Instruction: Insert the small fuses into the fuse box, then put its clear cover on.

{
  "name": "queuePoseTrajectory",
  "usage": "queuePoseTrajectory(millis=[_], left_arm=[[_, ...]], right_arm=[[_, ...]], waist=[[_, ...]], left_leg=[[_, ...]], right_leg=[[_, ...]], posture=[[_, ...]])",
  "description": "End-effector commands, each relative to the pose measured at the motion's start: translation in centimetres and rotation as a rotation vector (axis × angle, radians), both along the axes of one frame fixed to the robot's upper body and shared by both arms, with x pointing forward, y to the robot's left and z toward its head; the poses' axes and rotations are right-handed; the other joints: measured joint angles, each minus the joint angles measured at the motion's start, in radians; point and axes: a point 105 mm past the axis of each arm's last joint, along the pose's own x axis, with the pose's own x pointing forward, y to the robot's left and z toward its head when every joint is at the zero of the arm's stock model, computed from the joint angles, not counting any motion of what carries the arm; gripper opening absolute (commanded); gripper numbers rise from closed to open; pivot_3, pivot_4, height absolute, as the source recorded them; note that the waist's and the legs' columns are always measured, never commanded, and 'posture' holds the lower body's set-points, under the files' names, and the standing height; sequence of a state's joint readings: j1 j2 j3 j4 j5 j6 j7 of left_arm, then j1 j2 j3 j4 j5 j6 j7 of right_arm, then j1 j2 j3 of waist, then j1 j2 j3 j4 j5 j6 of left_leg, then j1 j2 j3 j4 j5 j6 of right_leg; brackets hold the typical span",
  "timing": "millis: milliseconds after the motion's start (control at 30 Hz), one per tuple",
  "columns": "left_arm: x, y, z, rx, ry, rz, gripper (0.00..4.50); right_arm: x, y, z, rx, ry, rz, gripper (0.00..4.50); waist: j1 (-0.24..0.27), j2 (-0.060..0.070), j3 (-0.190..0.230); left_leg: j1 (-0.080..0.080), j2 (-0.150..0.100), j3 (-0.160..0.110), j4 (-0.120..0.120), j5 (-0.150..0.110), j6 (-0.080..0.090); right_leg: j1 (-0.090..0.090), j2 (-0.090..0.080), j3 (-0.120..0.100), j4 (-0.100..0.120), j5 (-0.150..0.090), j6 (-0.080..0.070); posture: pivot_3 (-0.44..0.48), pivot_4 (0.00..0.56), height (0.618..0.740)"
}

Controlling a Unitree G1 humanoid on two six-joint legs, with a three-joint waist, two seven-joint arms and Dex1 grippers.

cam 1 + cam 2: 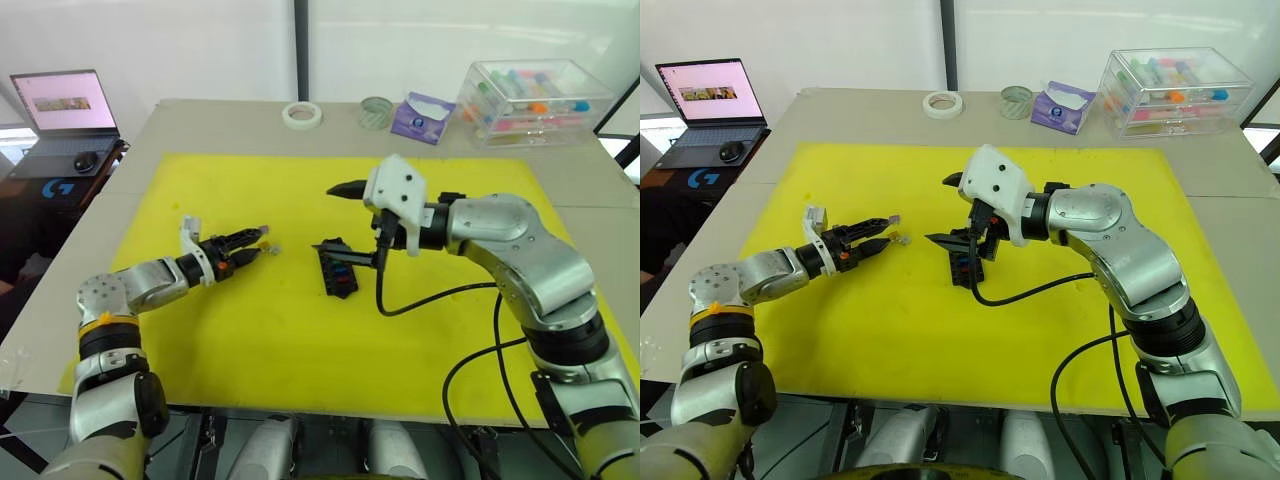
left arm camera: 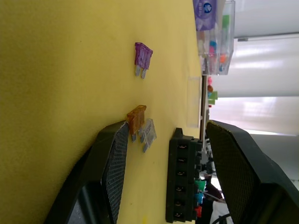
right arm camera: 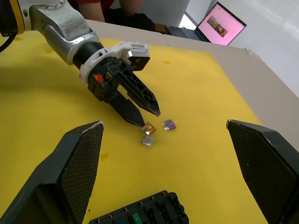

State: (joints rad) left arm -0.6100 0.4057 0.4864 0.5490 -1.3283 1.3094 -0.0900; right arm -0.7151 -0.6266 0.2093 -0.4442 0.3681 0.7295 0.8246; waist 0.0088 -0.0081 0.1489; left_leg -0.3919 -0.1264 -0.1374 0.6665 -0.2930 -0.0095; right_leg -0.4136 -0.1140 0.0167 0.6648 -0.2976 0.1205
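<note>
The black fuse box [image 1: 337,268] lies mid-mat, with green, teal and red fuses seated in its slots [image 2: 200,185]. Three loose fuses lie to its left: purple [image 3: 169,124], orange [image 3: 149,127] and a clear grey one [image 3: 146,141]. My left gripper [image 1: 883,232] is open, low over the mat, with one fingertip [image 3: 139,121] touching the orange fuse. My right gripper [image 1: 946,210] hovers wide open above the fuse box, holding nothing. A faint clear cover [image 2: 194,100] lies on the mat beyond the fuse box.
The yellow mat [image 1: 300,340] covers the table. Along the far edge stand a large clear box of coloured tubes [image 1: 530,100], a purple tissue pack [image 1: 422,117] and two tape rolls [image 1: 301,115]. A laptop [image 1: 65,105] sits far left. A black cable [image 1: 430,295] loops under my right wrist.
</note>
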Motion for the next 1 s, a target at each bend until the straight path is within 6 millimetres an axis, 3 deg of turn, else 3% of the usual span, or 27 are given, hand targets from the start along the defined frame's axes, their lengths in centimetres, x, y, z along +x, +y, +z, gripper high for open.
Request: queuePoseTrajectory(millis=[33, 433, 700, 1000], left_arm=[[-1.0, -0.9, -2.6, 0.018, 0.094, -0.037, 2.79], [-0.9, -1.8, -2.7, 0.029, 0.081, -0.045, 2.79], [-0.9, -0.8, -4.1, 0.057, 0.109, -0.009, 0.12], [-1.4, 0.3, -5.0, 0.060, 0.116, 0.010, 0.05]], right_arm=[[-0.5, 0.0, 1.4, 0.026, -0.056, 0.011, 4.50], [-0.5, 0.1, 1.5, 0.025, -0.060, 0.013, 4.50], [-0.4, 0.2, 1.5, 0.027, -0.057, 0.011, 4.50], [-0.4, 0.1, 1.4, 0.029, -0.055, 0.011, 4.50]], waist=[[0.000, 0.000, 0.000], [0.005, 0.000, -0.001], [0.002, 0.001, -0.002], [-0.005, 0.004, -0.004]], left_leg=[[0.000, 0.000, 0.000, 0.000, 0.000, 0.000], [0.000, -0.001, 0.000, 0.000, 0.000, 0.000], [0.000, 0.000, 0.000, 0.000, 0.000, 0.000], [0.001, 0.000, 0.000, -0.001, 0.000, 0.000]], right_leg=[[0.000, 0.000, 0.000, 0.000, 0.000, 0.000], [0.001, -0.001, 0.000, 0.000, 0.000, 0.000], [0.001, 0.000, 0.000, 0.000, 0.000, 0.000], [0.001, 0.000, 0.000, 0.000, 0.000, 0.000]], posture=[[0.000, 0.150, 0.740], [0.000, 0.150, 0.740], [0.000, 0.150, 0.740], [0.000, 0.150, 0.740]])
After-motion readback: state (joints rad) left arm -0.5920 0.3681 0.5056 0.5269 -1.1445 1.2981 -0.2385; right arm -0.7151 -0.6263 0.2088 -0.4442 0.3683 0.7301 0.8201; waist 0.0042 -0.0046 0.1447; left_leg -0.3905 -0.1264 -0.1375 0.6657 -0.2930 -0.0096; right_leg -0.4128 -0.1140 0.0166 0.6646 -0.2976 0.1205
